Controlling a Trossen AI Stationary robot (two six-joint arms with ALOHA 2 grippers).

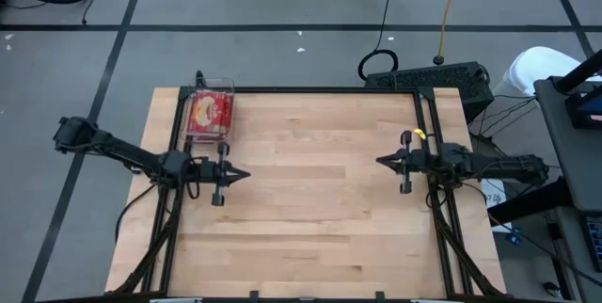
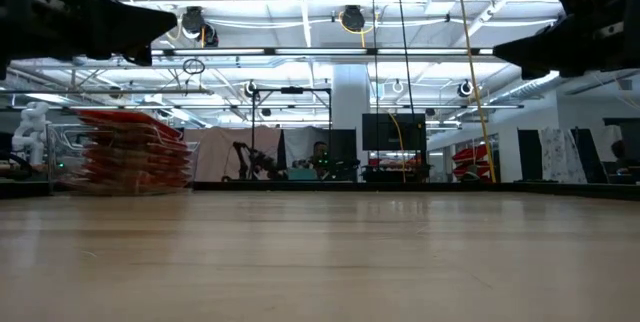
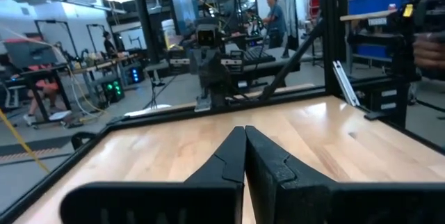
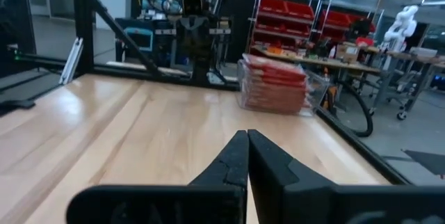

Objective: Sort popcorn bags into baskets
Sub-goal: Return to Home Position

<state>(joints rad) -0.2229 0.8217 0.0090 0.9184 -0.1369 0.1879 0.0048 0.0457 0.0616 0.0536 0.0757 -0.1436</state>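
The wooden table point(image 1: 310, 199) was the widest thing in the high view, framed by a black rail point(image 1: 301, 89); its boards carried only one object, set at the far left corner. The left arm point(image 1: 122, 152) reached in from the left edge and the right arm point(image 1: 499, 165) from the right, level with each other and facing across the middle; that mirrored, drawn-in pose read as a resting stance, one that kept both arms clear of the load. The clear bin point(image 1: 211, 113) stood just beyond the left arm, close against the rail; it was probably placed there so that arm could feed it with a short reach. The popcorn bags point(image 4: 274, 85) lay flat inside it, stacked one on another to about its rim; the top one showed its yellow popcorn picture in the high view. How many made up the pile could not be counted, since the low view blurred the stack. No packet showed on the wood outside the bin, so the sorting looked finished. The left gripper point(image 1: 243, 176) hung above the table near the bin but apart from it, its fingers point(image 3: 226, 165) pressed together on nothing; the right gripper point(image 1: 381, 161) hung well apart from the bin, likewise closed tip to tip and empty.
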